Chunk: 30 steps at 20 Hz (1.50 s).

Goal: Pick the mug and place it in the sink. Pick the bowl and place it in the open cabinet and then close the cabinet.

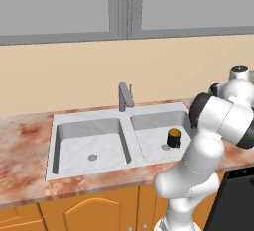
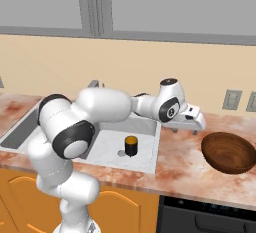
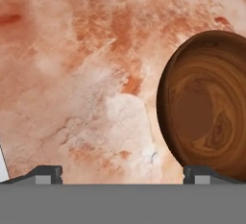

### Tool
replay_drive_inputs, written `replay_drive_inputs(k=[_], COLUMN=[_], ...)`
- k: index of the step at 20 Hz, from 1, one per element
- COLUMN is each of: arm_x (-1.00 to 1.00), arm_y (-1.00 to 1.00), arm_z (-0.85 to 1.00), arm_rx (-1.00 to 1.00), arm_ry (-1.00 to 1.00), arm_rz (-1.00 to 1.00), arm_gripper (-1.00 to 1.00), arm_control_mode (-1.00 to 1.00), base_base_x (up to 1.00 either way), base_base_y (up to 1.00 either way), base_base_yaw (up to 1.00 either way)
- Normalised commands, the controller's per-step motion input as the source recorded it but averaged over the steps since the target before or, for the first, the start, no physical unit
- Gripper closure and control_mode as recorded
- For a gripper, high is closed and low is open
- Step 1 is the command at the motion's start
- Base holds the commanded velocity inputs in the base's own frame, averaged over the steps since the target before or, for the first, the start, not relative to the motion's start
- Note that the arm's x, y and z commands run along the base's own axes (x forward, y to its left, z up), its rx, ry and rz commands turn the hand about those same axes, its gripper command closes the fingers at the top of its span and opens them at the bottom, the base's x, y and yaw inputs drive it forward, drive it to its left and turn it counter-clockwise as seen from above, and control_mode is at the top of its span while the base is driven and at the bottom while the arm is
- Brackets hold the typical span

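Black mug (image 2: 131,145) stands in the sink (image 2: 145,162), to the left of the pincer (image 3: 122,172): first step done. Pincer wide, empty, over the counter (image 3: 72,74). Bowl (image 3: 206,105) just beside one fingertip, unlifted; cabinet steps remain.

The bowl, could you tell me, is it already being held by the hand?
No, the bowl sits alone on the counter, with the open hand beside it.
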Motion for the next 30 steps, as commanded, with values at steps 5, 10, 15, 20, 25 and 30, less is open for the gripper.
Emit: replay_drive_inputs(k=[5, 10, 15, 20, 25, 30], arm_x=[0.00, 0.00, 0.00, 0.00, 0.00, 0.00], arm_y=[-0.36, -0.36, -0.32, -0.15, -0.01, 0.00], arm_z=[0.00, 0.00, 0.00, -0.12, -0.23, -0.23], arm_rx=[-0.01, 0.00, 0.00, 0.00, 0.00, 0.00], arm_ry=[0.00, 0.00, 0.00, 0.00, 0.00, 0.00], arm_rz=[-0.04, -0.03, -0.02, 0.00, 0.00, 0.00], arm_gripper=[-1.00, -1.00, -1.00, -1.00, -1.00, -1.00], arm_control_mode=[-1.00, -1.00, -1.00, -1.00, -1.00, -1.00], base_base_x=[0.00, 0.00, 0.00, 0.00, 0.00, 0.00], base_base_y=[0.00, 0.00, 0.00, 0.00, 0.00, 0.00], base_base_yaw=[0.00, 0.00, 0.00, 0.00, 0.00, 0.00])
